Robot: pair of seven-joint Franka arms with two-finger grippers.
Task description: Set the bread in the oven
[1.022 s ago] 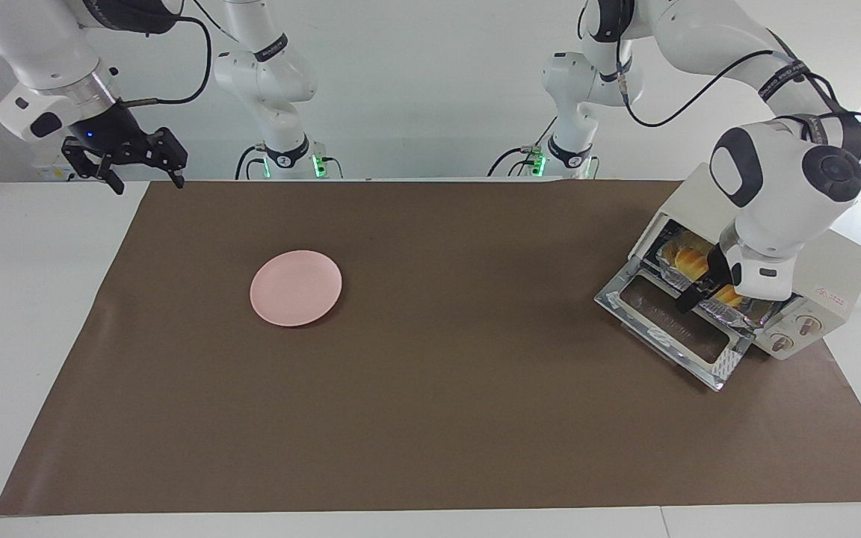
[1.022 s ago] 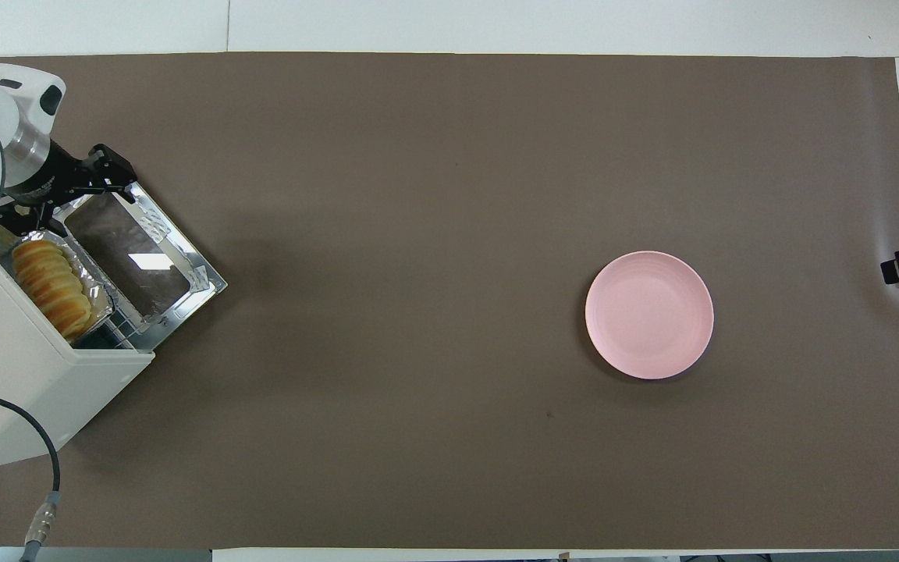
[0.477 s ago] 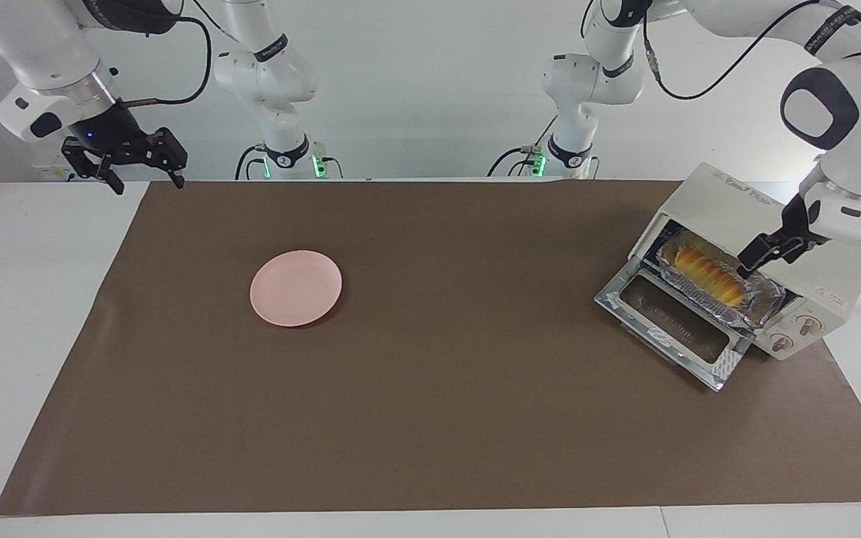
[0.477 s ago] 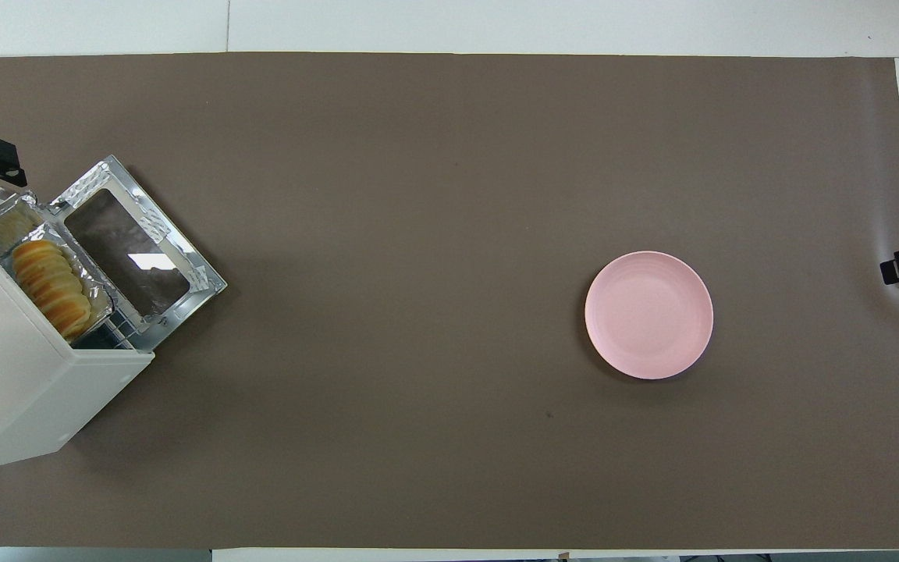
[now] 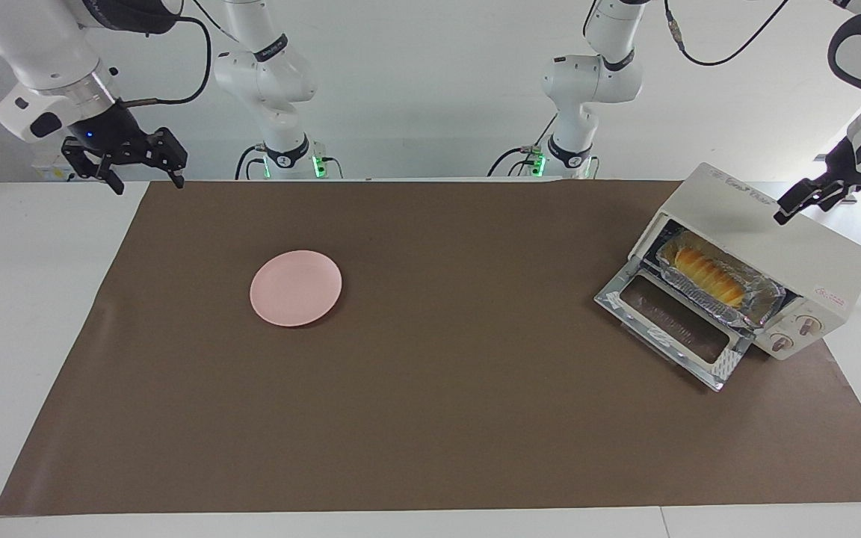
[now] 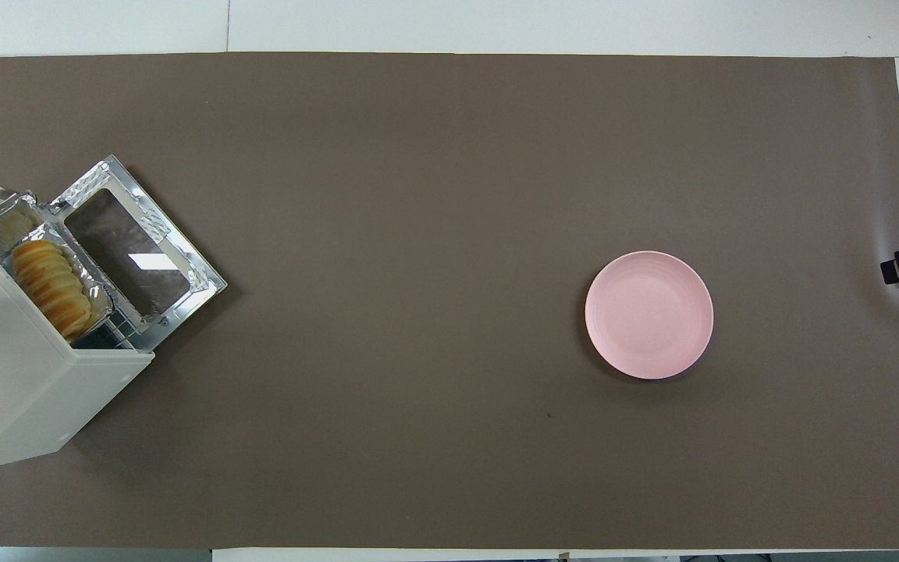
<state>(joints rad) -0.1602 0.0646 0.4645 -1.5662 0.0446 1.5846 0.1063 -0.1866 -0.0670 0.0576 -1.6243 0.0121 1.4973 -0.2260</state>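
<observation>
Bread [image 5: 707, 272] lies in foil tray [image 5: 763, 302] inside open oven [image 5: 812, 258] at table's left-arm end; left gripper [image 5: 812, 196], released, has withdrawn above it; right gripper [image 5: 128, 161] waits open; placement seemingly complete.

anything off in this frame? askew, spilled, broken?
Nothing spilled or broken. The oven sits skewed at the left arm's end of the mat, its door still down, with the bread in a foil tray in the mouth. The pink plate is bare. Both claws, left and right, are open, holding nothing.
</observation>
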